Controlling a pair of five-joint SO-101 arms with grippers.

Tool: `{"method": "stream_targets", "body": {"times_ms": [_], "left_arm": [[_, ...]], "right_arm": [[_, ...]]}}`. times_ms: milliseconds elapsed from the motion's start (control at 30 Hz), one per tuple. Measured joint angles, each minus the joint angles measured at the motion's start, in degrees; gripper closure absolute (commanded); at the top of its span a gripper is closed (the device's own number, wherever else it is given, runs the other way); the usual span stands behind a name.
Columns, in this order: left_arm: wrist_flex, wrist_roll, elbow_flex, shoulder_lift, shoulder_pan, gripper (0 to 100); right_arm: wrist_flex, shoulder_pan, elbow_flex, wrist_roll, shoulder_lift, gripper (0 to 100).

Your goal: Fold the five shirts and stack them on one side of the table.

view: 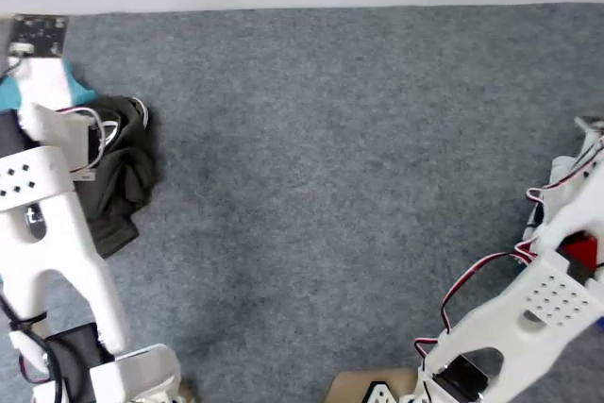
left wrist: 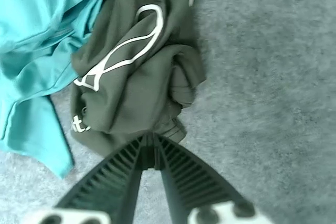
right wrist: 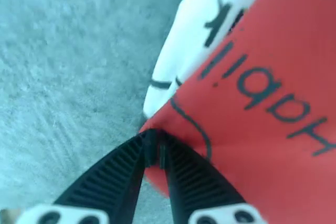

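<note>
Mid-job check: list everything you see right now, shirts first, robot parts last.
dark green shirt: one, dark green with white print, crumpled on the table by the left arm
teal shirt: one, teal, beside and partly under the dark green shirt
red shirt: one, red with dark print, at the table's edge by the right arm
white shirt: one, white with dark marks, against the red shirt
table: one, grey covering
tan board: one, tan, near edge between the arm bases
left arm: one, white
right arm: one, white
left gripper: one, black fingers, shut above the dark green shirt's edge
right gripper: one, black fingers, shut on the red shirt's edge
</note>
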Motion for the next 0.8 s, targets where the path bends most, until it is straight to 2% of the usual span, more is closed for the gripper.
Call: {"method": "stream_targets", "body": {"times_ms": [400,600,800], "left_arm": [[0.00,0.00,0.00,0.00,0.97,99],[0.00,0.00,0.18,0.00,0.97,99],[-1.05,0.00,2.81,0.00,0.97,99]], "right_arm": [[0.00,0.00,2.73,0.00,-0.53,99.0],[-0.53,-0.88,-3.60,0.00,-3.08,99.0],[-11.16,-0.88,-6.68,0.00,-3.08,99.0]]}}
